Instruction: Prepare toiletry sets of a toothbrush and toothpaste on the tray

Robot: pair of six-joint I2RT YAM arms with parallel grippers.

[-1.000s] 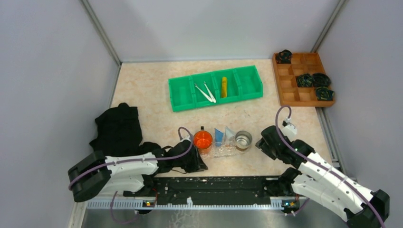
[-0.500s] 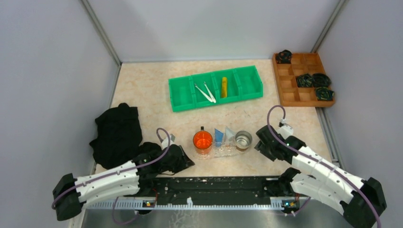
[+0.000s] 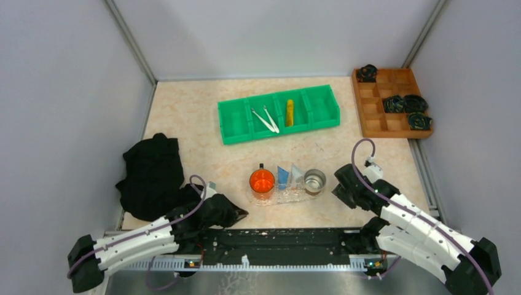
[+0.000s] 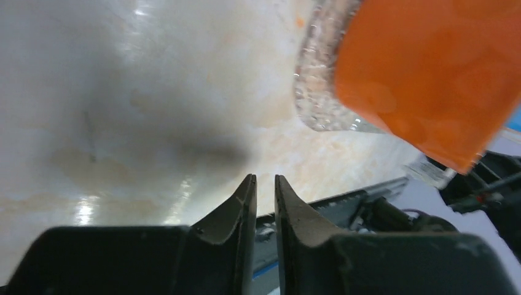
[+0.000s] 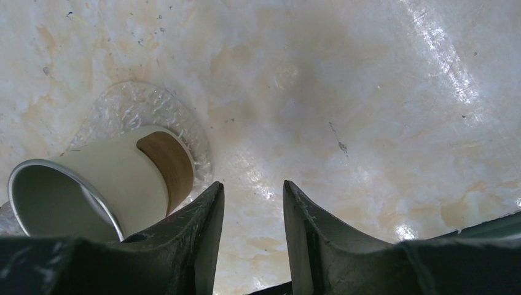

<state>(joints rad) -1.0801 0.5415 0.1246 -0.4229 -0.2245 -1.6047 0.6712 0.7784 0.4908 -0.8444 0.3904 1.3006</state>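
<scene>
Status: neither set is complete. The tray [image 3: 287, 196] sits on the table just ahead of the arm bases, with an orange cup [image 3: 262, 182] at its left end and a metal cup [image 3: 314, 180] at its right. The blue tube [image 3: 282, 177] and white tube [image 3: 297, 173] stand side by side between the cups. I read that layout as one set per end, with a cup as each set's holder.

Both toothbrushes [image 3: 263, 120] lie in a V in the green bin [image 3: 236, 123], second compartment from the left. The yellow tube [image 3: 289, 113] is alone in the next compartment. No brush is on the tray, so by my reckoning that's what's left to do.

Your left gripper [image 4: 265, 178] is low over bare table just beside the orange-cup end. Its jaws are nearly together with a thin slit between them, and nothing is in it. Your right gripper [image 5: 252, 183] is just beside the metal-cup end, jaws moderately spread and also empty. Neither touches the tray or a cup.

The arms flank the tray, which probably means each one serves its own end. The bin is well beyond the tray, so you have to reach over the cups, and a low wrist could tip a cup or a standing tube. The brushes are thin and lie flat in a V, so pick one near its free end.

The wooden box [image 3: 370, 117] and the black cloth [image 3: 150, 175] are off to the sides and not involved.
</scene>
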